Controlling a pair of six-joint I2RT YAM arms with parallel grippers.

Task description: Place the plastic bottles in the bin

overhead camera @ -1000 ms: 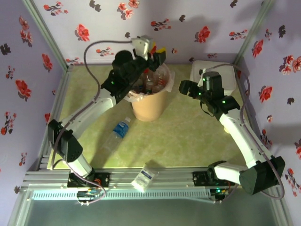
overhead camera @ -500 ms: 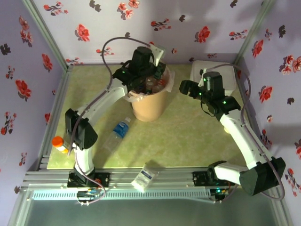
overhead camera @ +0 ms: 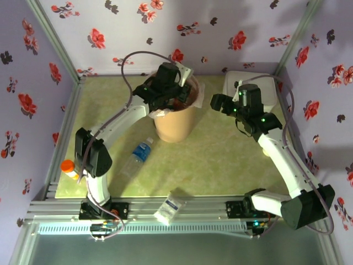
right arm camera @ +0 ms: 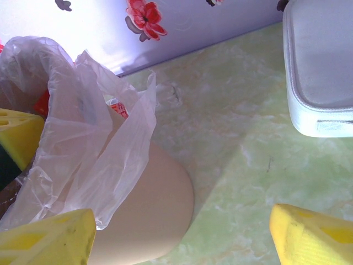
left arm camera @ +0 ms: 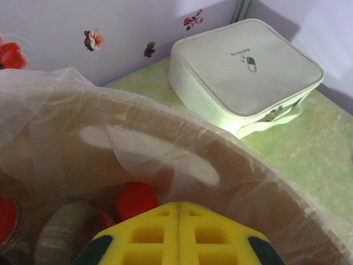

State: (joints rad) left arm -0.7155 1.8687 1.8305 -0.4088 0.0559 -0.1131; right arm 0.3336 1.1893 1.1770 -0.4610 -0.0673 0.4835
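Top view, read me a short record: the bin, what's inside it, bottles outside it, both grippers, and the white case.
bin: tan, upright, mid-table, lined with a clear bag
inside bin: bottles, one red cap in view
blue-capped bottle: lying on its side, near-left of the bin
blue-labelled white item: lying at the near edge
left gripper: shut, over the bin's mouth, holding nothing
right gripper: open, right of the bin, empty
white case: closed, far right corner
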